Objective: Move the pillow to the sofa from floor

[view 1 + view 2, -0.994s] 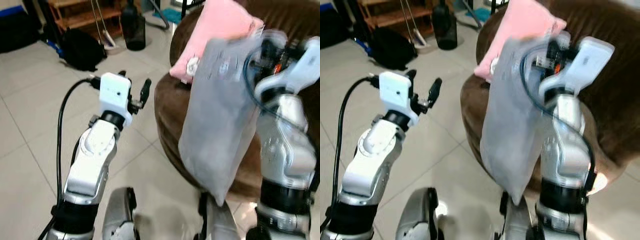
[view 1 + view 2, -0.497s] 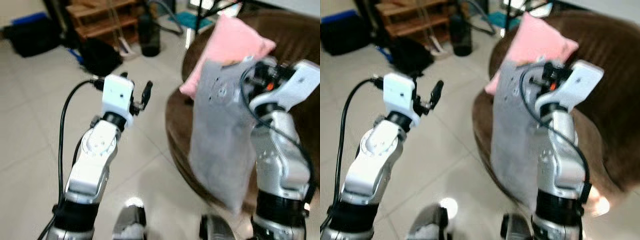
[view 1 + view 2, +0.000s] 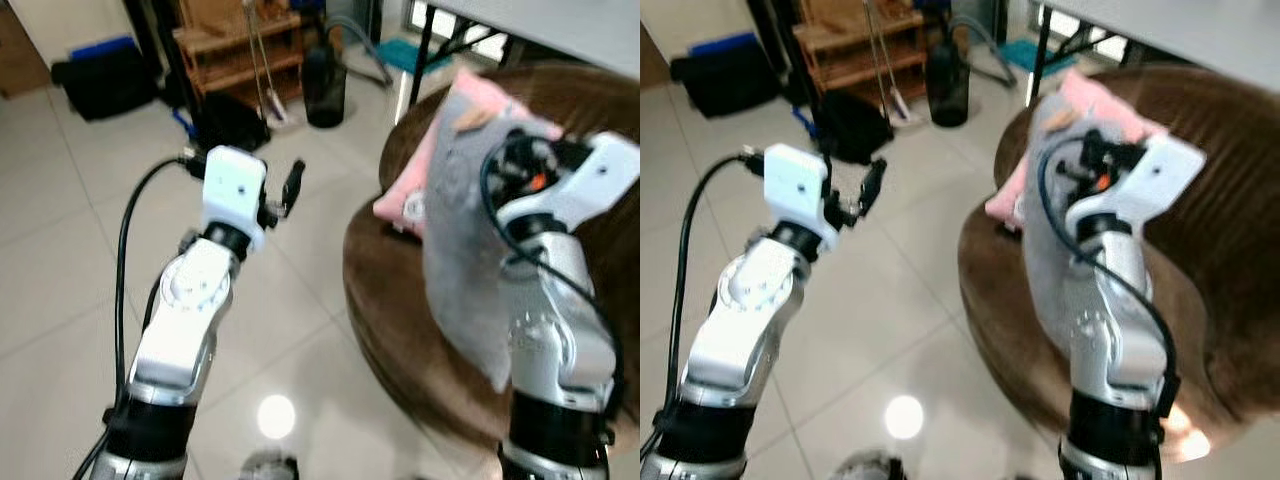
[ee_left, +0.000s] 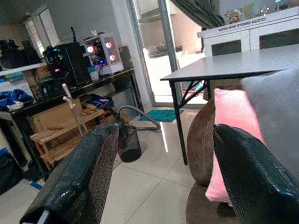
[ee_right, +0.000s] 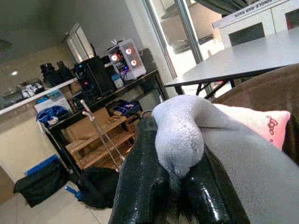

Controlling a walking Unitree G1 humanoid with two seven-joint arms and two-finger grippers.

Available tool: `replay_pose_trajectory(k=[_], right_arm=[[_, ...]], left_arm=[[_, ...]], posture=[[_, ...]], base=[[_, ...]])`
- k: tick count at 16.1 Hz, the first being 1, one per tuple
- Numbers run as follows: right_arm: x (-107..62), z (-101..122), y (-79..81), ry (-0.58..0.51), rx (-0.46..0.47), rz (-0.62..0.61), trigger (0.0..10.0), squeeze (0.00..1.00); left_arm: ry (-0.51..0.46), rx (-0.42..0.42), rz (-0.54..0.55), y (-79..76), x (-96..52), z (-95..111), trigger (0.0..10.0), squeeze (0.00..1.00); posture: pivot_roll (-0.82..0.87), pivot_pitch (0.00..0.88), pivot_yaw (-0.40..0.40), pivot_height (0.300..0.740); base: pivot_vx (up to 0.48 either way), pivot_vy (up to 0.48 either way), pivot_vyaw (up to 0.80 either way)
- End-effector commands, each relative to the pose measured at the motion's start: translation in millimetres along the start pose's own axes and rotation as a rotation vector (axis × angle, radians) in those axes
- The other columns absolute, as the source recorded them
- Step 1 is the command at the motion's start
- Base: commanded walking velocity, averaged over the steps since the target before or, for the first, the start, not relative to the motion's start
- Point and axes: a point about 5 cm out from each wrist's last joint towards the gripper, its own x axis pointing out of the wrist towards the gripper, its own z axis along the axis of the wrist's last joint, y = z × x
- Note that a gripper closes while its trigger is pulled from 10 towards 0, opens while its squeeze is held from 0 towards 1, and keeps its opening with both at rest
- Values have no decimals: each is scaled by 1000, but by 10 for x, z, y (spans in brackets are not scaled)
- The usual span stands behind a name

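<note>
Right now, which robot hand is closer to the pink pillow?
Right. The right gripper, pinching the grey pillow, is up beside the pink pillow; the left gripper hangs open over the floor.

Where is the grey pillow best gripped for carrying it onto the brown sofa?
By its top edge, as the right gripper holds it now: the soft grey fabric pillow bunches easily between the fingers and hangs freely below, over the brown round sofa seat.

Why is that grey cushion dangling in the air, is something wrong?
Nothing is broken. The grey pillow hangs because the right gripper pinches one corner, holding it over the brown sofa beside a pink cushion. The left gripper is open over the floor.
</note>
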Motion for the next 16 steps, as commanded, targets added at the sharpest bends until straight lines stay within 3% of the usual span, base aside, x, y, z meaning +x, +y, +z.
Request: replay_pose_trajectory(k=[1,5,11,14,16], right_arm=[[-22,-120,75,59,-46,40,10000,0],[-48,-183,109,67,-26,58,10000,0],[-34,-200,129,66,-27,79,10000,0],[-31,-240,45,80,-26,31,10000,0],[-38,-266,-2,89,-19,-1,10000,0]], left_arm=[[-6,1,-4,40,0,2,10000,0],[-11,0,-7,38,10,10,10000,0],[-9,1,-5,47,14,-2,10000,0],[-6,5,-16,41,12,-8,10000,0],[10,9,-42,10,5,-29,10000,0]], posture=[[-31,0,47,740],[-29,0,44,740],[-26,0,38,740],[-23,0,40,740],[-23,0,41,740]], base=[[349,0,0],[372,0,0],[371,0,-800],[354,0,-800],[304,0,0]])
